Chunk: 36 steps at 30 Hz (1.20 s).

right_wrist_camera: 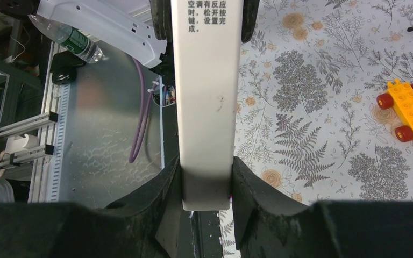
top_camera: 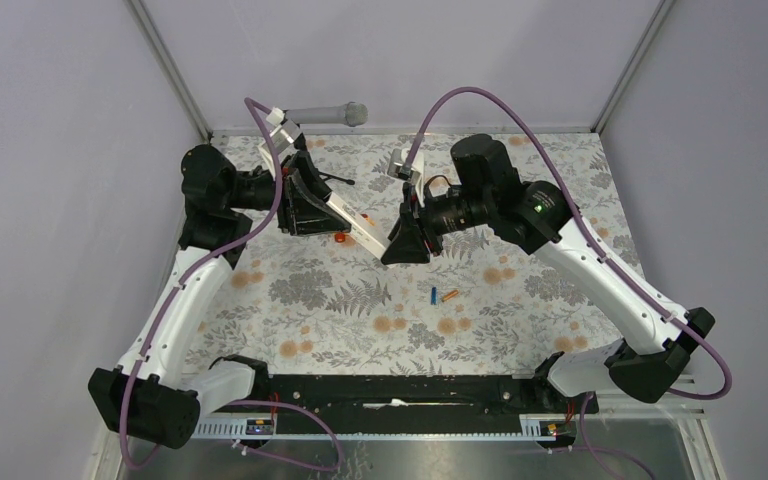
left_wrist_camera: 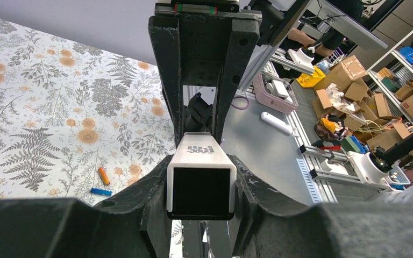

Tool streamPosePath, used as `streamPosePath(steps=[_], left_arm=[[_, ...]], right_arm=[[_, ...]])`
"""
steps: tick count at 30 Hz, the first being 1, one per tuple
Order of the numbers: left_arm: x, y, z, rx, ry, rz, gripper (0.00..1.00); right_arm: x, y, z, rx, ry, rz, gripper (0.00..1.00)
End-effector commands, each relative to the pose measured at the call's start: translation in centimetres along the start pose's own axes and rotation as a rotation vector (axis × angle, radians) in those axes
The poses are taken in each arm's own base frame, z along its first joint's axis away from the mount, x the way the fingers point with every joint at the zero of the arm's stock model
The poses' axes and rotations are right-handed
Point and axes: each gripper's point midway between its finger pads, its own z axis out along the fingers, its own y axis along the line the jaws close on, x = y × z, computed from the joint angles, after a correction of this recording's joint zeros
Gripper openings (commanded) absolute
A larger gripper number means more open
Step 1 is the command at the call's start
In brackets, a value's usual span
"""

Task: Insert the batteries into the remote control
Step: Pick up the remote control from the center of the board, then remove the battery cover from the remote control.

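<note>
The remote control [top_camera: 357,226], a slim white bar, hangs above the floral table between both arms. My left gripper [top_camera: 310,208] is shut on its far-left end; in the left wrist view the square black end face of the remote control [left_wrist_camera: 200,185] sits tight between both fingers of the left gripper [left_wrist_camera: 201,180]. My right gripper [top_camera: 403,243] is shut on the other end, and in the right wrist view the remote control [right_wrist_camera: 207,107] runs up out of the right gripper [right_wrist_camera: 206,180]. The batteries lie on the table, one blue [top_camera: 433,295] and one orange [top_camera: 449,295], below the right gripper.
A yellow-orange toy car with red wheels [right_wrist_camera: 408,110] stands on the table under the remote; only a bit of this toy car [top_camera: 341,238] shows from above. A grey microphone [top_camera: 326,114] lies at the back edge. Purple cables arc over both arms.
</note>
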Motion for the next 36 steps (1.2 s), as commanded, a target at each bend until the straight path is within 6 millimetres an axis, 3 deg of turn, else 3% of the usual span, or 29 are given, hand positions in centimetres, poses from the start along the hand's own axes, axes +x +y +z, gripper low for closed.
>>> streamPosePath(steps=[1,2,7,9,14,21,28,32,36], left_arm=[[-0.4,-1.9,-0.1,0.037,0.024,0.038,0.00],[-0.4,-1.9,-0.1,0.037,0.024,0.041,0.00],[-1.2,-1.9,-0.7,0.007,0.001,0.129,0.00],[-2.2,-1.3,-1.4,-0.043,-0.028,0.165,0.00],[-4.4,-0.4,-2.1,-0.103,-0.072,0.219,0.00],[-5.7,-1.1,-2.3,-0.150,-0.122,0.318,0.00],[-6.3,-2.7,-2.3,-0.164,-0.149,0.452,0.00],[-7.1,-3.2,-2.4,-0.184,-0.183,0.489,0.00],[-8.3,-3.9,-2.4,-0.193,-0.245,0.505,0.00]], right_arm=[[-0.9,-0.6,-0.5,0.046,-0.015,-0.055,0.28],[-0.9,-0.7,-0.6,0.059,-0.017,-0.047,0.36],[-0.8,-3.1,-1.1,0.226,-0.087,0.039,0.98],[-1.5,-2.4,-1.6,0.213,-0.170,0.091,1.00],[-6.1,0.2,-3.6,0.134,-0.474,0.316,1.00],[-9.3,-0.7,-4.7,0.087,-0.695,0.680,1.00],[-9.3,-1.4,-1.7,-0.030,-0.618,0.888,0.98],[-9.0,-0.9,-1.4,-0.113,-0.630,0.925,0.99],[-10.9,1.2,-2.8,-0.337,-0.727,0.918,0.99]])
